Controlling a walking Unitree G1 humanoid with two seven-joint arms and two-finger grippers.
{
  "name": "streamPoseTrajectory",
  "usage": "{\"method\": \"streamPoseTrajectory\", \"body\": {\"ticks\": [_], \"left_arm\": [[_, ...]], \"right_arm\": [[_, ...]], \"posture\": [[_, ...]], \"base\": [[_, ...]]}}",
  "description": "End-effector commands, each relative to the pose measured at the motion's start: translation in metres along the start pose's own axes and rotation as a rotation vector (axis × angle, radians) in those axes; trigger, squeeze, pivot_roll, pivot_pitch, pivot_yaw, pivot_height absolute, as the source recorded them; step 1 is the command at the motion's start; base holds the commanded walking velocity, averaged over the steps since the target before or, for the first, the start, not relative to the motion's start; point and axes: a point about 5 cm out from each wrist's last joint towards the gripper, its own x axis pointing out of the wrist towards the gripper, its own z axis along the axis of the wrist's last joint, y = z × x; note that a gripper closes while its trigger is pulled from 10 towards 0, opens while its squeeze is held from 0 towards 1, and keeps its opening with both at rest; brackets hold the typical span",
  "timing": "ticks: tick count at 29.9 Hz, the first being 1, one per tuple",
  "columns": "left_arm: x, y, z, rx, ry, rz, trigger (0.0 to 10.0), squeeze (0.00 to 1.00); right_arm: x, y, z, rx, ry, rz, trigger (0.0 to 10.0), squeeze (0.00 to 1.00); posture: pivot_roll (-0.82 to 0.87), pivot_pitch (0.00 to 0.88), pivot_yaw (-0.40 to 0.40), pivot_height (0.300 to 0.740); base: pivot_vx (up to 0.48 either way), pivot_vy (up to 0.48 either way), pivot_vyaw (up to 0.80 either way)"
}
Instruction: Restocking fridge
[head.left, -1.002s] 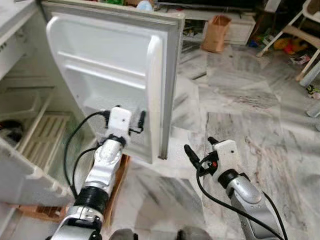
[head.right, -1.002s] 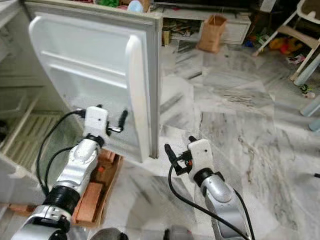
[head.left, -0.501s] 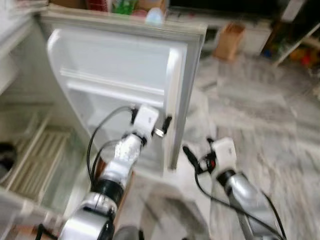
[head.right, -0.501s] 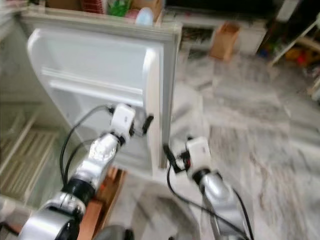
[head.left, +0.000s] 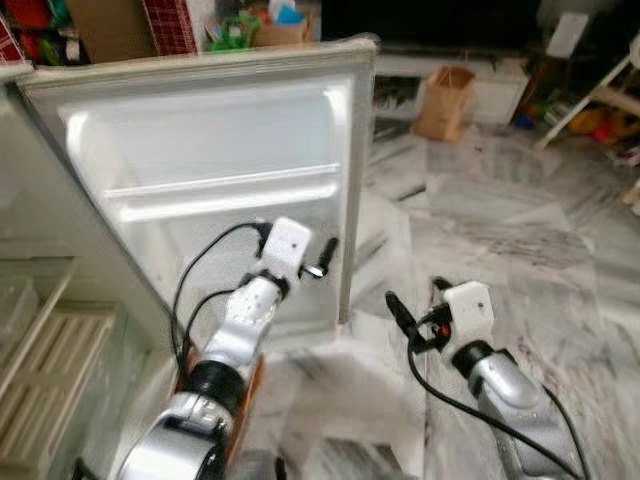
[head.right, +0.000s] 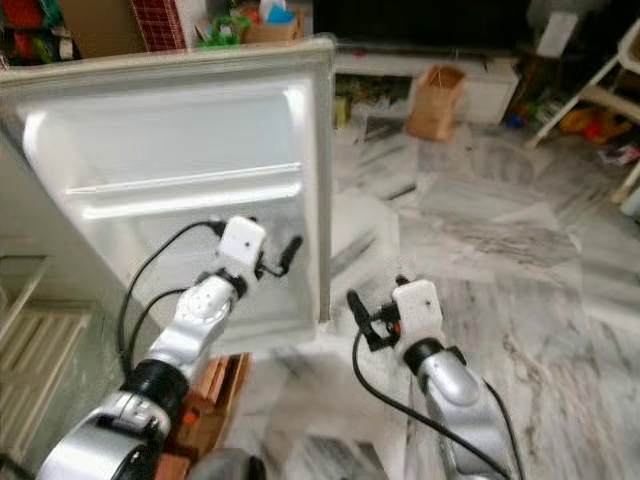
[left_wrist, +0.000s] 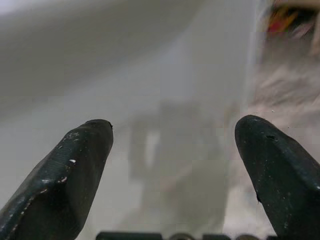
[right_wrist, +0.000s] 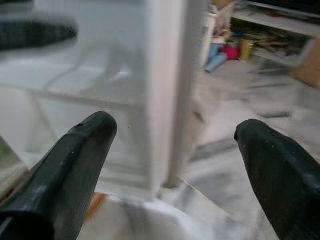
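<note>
The white fridge door (head.left: 220, 180) stands swung wide open, its inner face turned toward the robot, with a horizontal door shelf rail (head.left: 220, 195) running across its middle. The left claw (head.left: 325, 255) is raised against the lower inner face of the door, close to its free edge, and its two black fingers (left_wrist: 75, 165) are spread apart with nothing between them. The right claw (head.left: 415, 310) hovers lower, over the marble floor (head.left: 500, 220), just beyond the door's free edge; its fingers (right_wrist: 75, 160) are likewise apart and empty, pointing toward the door edge. To the robot's left lies the fridge interior, where a white slatted shelf (head.left: 40, 350) is visible. Beneath the fridge, reddish bricks (head.right: 205, 395) rest on the floor. A brown paper bag (head.left: 445, 100) stands well apart in the background, near a low white cabinet (head.left: 470, 70).
</note>
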Motion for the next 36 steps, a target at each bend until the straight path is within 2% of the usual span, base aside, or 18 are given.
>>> {"method": "streamPoseTrajectory", "body": {"ticks": [1, 5, 6, 7, 13, 15, 20, 24, 33, 36], "left_arm": [[-0.004, 0.0, 0.011, -0.001, -0.057, -0.002, 10.0, 0.0], [-0.021, 0.006, 0.008, 0.027, -0.063, 0.022, 10.0, 0.0], [-0.033, 0.012, 0.007, 0.062, -0.068, 0.044, 10.0, 0.0], [-0.039, 0.015, 0.006, 0.066, -0.064, 0.056, 10.0, 0.0], [-0.065, 0.025, 0.0, 0.07, -0.025, 0.104, 10.0, 0.0], [-0.068, 0.026, 0.0, 0.066, -0.02, 0.11, 10.0, 0.0], [-0.067, 0.025, -0.002, 0.059, 0.002, 0.114, 10.0, 0.0], [-0.063, 0.022, 0.003, 0.039, 0.004, 0.11, 10.0, 0.0], [-0.064, 0.017, -0.005, 0.022, 0.036, 0.1, 10.0, 0.0], [-0.053, 0.016, -0.005, 0.028, 0.025, 0.092, 10.0, 0.0]], "right_arm": [[-0.005, -0.007, -0.003, -0.008, 0.018, -0.018, 10.0, 0.0], [-0.004, -0.009, -0.002, -0.014, 0.011, -0.023, 10.0, 0.0], [-0.004, -0.011, 0.001, -0.034, -0.008, -0.035, 10.0, 0.0], [-0.004, -0.012, 0.003, -0.043, -0.017, -0.041, 10.0, 0.0], [0.003, -0.018, 0.013, -0.069, -0.044, -0.083, 10.0, 0.0], [0.005, -0.018, 0.018, -0.079, -0.063, -0.085, 10.0, 0.0], [0.015, -0.018, 0.028, -0.078, -0.099, -0.12, 10.0, 0.0], [0.024, -0.008, 0.034, -0.056, -0.126, -0.112, 10.0, 0.0], [0.02, -0.008, 0.029, -0.035, -0.126, -0.156, 10.0, 0.0], [0.024, -0.015, 0.02, 0.026, -0.1, -0.225, 10.0, 0.0]], "posture": [[0.07, 0.064, 0.01, 0.74], [0.09, 0.072, 0.014, 0.74], [0.09, 0.079, 0.015, 0.74], [0.11, 0.085, 0.018, 0.74], [0.13, 0.107, 0.016, 0.74], [0.12, 0.114, 0.012, 0.74], [0.11, 0.118, 0.01, 0.74], [0.11, 0.112, 0.016, 0.74], [0.08, 0.078, 0.03, 0.74], [0.09, 0.059, 0.008, 0.74]], "base": [[0.0, 0.0, 0.0], [0.0, 0.0, 0.0], [0.0, 0.0, 0.0], [0.0, 0.0, 0.0], [0.0, -0.128, -0.35], [0.0, -0.435, -0.8], [0.0, -0.449, -0.8], [0.0, -0.439, -0.8], [0.263, -0.379, -0.8], [0.366, -0.303, -0.8]]}}
